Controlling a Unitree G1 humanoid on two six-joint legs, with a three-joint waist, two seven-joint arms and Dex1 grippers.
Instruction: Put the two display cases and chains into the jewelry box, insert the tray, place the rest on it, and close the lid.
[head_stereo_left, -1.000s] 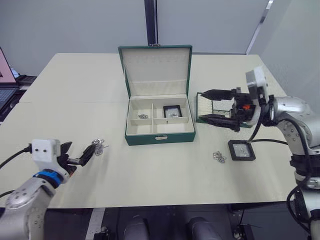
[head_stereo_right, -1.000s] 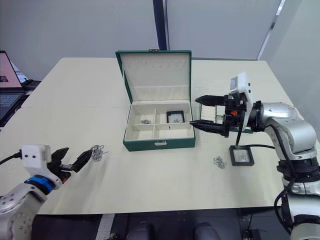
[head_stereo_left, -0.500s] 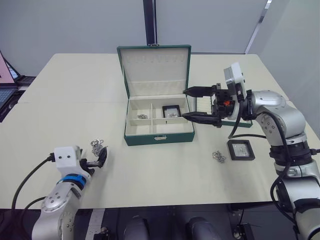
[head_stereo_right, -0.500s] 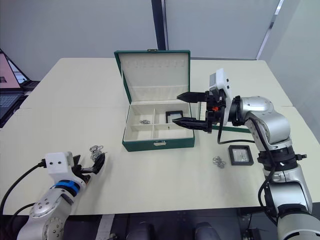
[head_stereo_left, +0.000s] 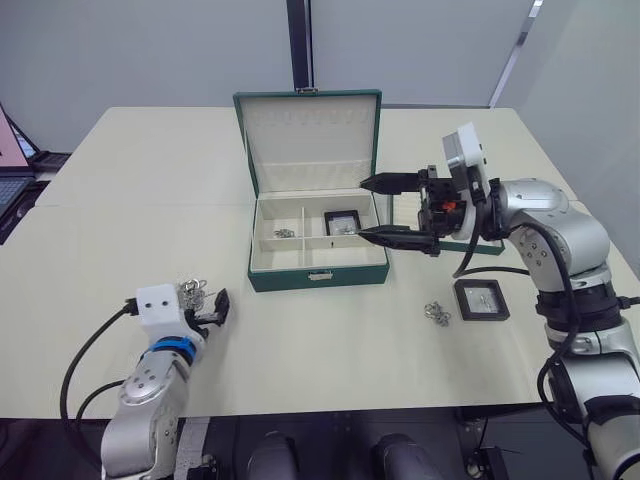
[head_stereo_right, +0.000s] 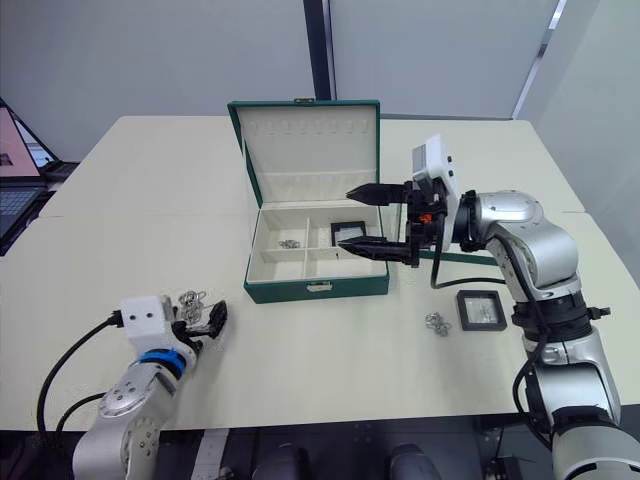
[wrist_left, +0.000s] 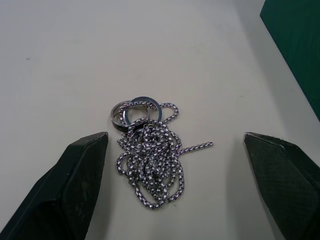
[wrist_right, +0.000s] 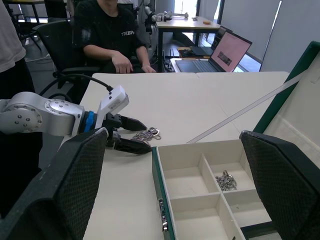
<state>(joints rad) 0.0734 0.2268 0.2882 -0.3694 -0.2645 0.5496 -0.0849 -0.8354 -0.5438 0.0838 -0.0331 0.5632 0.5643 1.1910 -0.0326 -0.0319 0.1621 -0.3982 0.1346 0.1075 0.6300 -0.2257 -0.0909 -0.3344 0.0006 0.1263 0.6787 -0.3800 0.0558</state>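
Worktop (head_stereo_left: 150, 190), cream and broad, carries everything we see. At its middle stands the jewelry box (head_stereo_left: 318, 277), dark green, its lid (head_stereo_left: 311, 140) raised upright at the back; the small hooks along the cream lining are too faint for us to count. Inside, one display case (head_stereo_left: 343, 222) lies in the rear right compartment, and a small chain (head_stereo_left: 286, 233) sits in the rear left one; the front compartments look bare.

Right of the box we make out the tray (head_stereo_left: 490, 246) only in slivers of green rim, since the right arm covers most of it. Nearer the front edge, the second display case (head_stereo_left: 482, 299) lies flat on the worktop, with a chain cluster (head_stereo_left: 437, 313) just beside it on its left.

Our right end effector (head_stereo_left: 380, 210) hangs over the box's right edge, fingers spread wide, one above the other, holding nothing and touching nothing that we can see.

Our left end effector (wrist_left: 177, 200) is low at the worktop's front left, fingers spread well apart on either side of a tangled chain with rings (wrist_left: 150, 152). That chain lies on the surface between the fingertips, touching neither.

In the right wrist view a seated person (wrist_right: 112, 37) and an open laptop (wrist_right: 225, 49) appear beyond the worktop, the person cut off at the top.
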